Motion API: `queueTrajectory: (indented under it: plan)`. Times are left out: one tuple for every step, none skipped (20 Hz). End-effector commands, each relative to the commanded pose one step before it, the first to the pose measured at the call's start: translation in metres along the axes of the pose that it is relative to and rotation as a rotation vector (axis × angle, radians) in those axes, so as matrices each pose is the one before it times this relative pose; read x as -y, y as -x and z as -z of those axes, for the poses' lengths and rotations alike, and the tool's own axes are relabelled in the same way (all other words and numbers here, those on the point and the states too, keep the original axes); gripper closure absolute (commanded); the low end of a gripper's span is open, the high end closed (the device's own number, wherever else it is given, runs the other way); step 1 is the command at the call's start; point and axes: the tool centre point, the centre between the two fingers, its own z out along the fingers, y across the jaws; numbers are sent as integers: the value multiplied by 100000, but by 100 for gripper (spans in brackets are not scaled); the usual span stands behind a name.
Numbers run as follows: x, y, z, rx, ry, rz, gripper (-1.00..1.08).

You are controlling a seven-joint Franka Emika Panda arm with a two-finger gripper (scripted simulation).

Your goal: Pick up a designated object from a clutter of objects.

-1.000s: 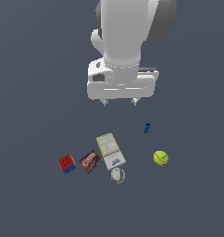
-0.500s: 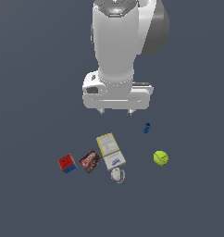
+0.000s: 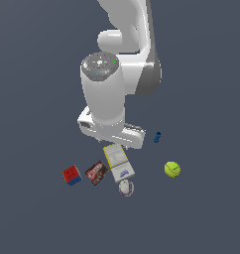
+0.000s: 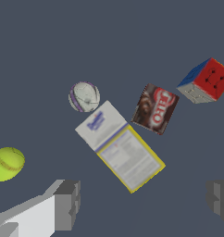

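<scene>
The designated object, a dark brown packet (image 3: 96,172) with a red label and white lettering, lies flat on the grey floor between the red-and-blue cube (image 3: 71,175) and the yellow-white-blue box (image 3: 118,162). In the wrist view the packet (image 4: 155,109) lies beside the box (image 4: 121,147) and the cube (image 4: 207,81). My gripper (image 4: 144,201) is open and empty, its two grey fingers (image 4: 67,203) wide apart. It hangs above the clutter, over the box's near end, short of the packet. In the exterior view the white hand (image 3: 110,130) hides the fingers.
A whitish round item (image 3: 126,188) lies just past the box, and shows in the wrist view (image 4: 84,96). A yellow-green ball (image 3: 172,169) sits at the exterior view's right, also in the wrist view (image 4: 6,163). A small blue cylinder (image 3: 157,137) stands near the hand.
The arm has come down and leaned toward the clutter. The hand now sits lower, just above the box's near end. The objects have not moved.
</scene>
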Motion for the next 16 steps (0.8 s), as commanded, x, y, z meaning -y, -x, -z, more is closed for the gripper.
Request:
queueTrajectory:
  plan:
    - [-1029, -1497, -2415, -623, 34, -8079, -92]
    - [-391, -585, -982, -269, 54, -3189, -92]
    - [-387, -572, -988, -281, 78, -3162, -92]
    - [-370, -537, -955, -283, 97, -3015, -92]
    - [-350, -500, -913, -281, 110, -2844, -92]
    - [-331, -464, -869, -277, 120, -2674, -92]
    - [-311, -428, -824, -272, 126, -2504, -92]
    - [-292, -395, -777, -265, 130, -2336, -92]
    - [-272, -362, -728, -256, 130, -2168, -92]
    - [-253, -330, -678, -245, 128, -2001, -92]
    - [-233, -300, -627, -233, 124, -1837, -92]
    - [-214, -271, -575, -219, 119, -1673, -92]
    - [-193, -242, -523, -203, 111, -1508, -92]
    - [-174, -215, -469, -186, 103, -1347, -92]
    - [-154, -188, -416, -167, 93, -1187, -92]
    - [-133, -161, -361, -147, 82, -1024, -92]
